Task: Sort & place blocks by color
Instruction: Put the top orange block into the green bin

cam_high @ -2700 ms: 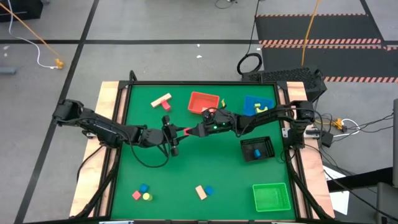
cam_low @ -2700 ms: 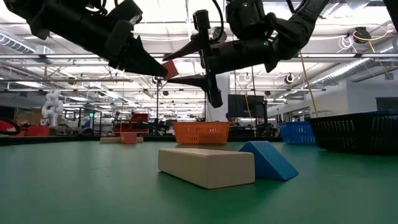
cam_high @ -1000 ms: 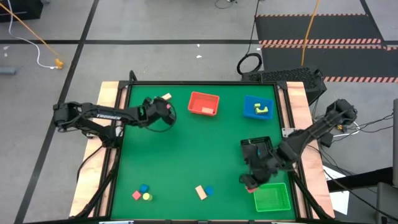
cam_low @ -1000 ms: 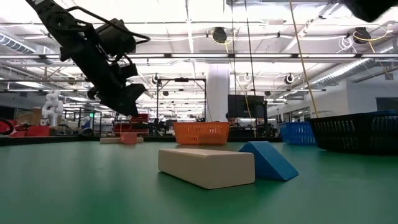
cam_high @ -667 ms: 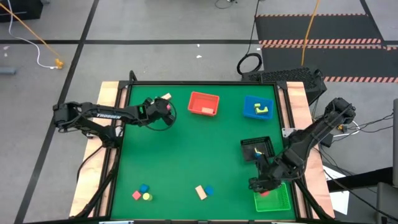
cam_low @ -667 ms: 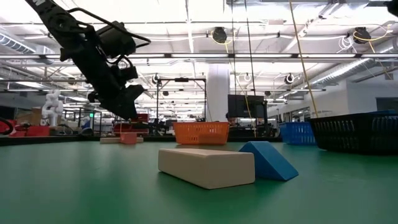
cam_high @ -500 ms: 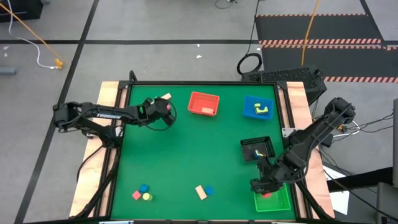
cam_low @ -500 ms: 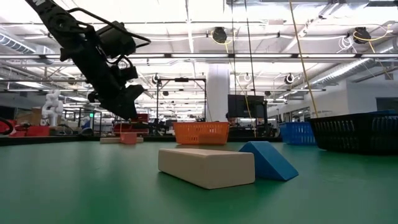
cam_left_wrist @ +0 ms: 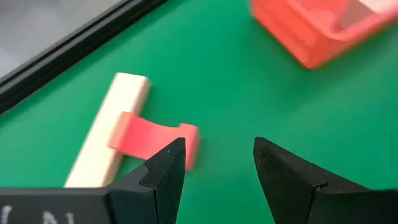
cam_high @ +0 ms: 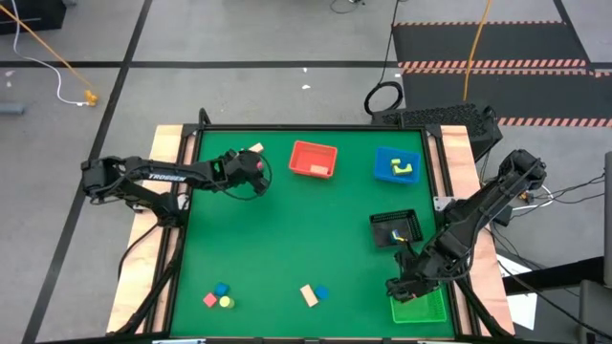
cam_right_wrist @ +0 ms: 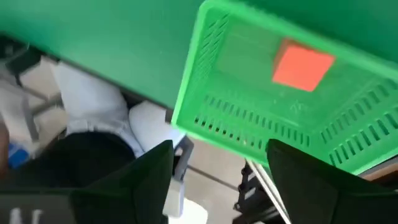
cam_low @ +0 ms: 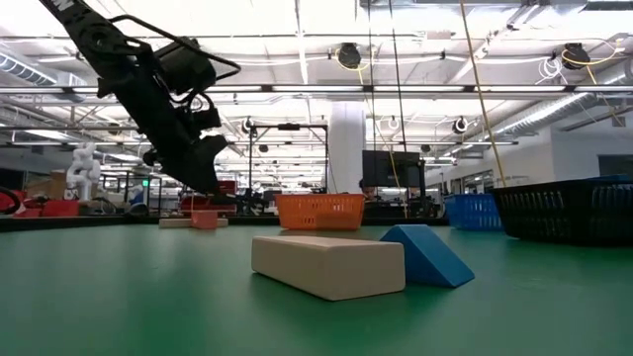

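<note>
Where the right gripper (cam_high: 400,287) carried a red block (cam_right_wrist: 302,65) a second ago, we now see it open above the green tray (cam_right_wrist: 205,93), the block lying inside. The left gripper (cam_left_wrist: 214,163) stays parted above the red arch (cam_left_wrist: 155,135) beside the pale wood bar (cam_left_wrist: 107,134).

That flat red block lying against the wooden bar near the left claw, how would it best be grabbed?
Probably from above. The red arch block lies flat, one end against the pale wood bar, so the open left gripper should close across its two free long sides, near the middle.
</note>
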Action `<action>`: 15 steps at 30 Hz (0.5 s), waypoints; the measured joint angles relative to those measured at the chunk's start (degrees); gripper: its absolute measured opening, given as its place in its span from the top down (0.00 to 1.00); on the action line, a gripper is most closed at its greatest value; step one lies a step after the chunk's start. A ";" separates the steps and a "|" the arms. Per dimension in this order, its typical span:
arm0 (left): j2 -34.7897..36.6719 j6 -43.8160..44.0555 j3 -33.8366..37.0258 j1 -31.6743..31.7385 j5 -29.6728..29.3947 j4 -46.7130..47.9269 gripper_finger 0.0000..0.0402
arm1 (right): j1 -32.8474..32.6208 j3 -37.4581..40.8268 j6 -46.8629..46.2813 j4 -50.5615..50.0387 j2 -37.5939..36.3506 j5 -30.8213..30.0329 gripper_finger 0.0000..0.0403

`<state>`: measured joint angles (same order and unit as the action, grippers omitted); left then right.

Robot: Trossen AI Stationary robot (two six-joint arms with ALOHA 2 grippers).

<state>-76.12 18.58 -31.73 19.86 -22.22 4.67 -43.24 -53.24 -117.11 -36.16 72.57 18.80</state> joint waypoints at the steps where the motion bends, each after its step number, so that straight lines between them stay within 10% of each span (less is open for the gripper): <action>1: 0.00 0.78 0.00 0.91 -0.04 -0.03 0.52 | 0.00 0.01 0.64 0.79 -0.01 0.74 0.37; 15: -4.70 4.60 0.02 6.60 4.21 -4.07 0.52 | 2.48 0.01 8.15 4.47 -0.01 0.87 0.36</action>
<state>-80.82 23.19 -31.70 26.46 -18.01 0.60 -40.76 -53.23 -108.96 -31.70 72.55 19.67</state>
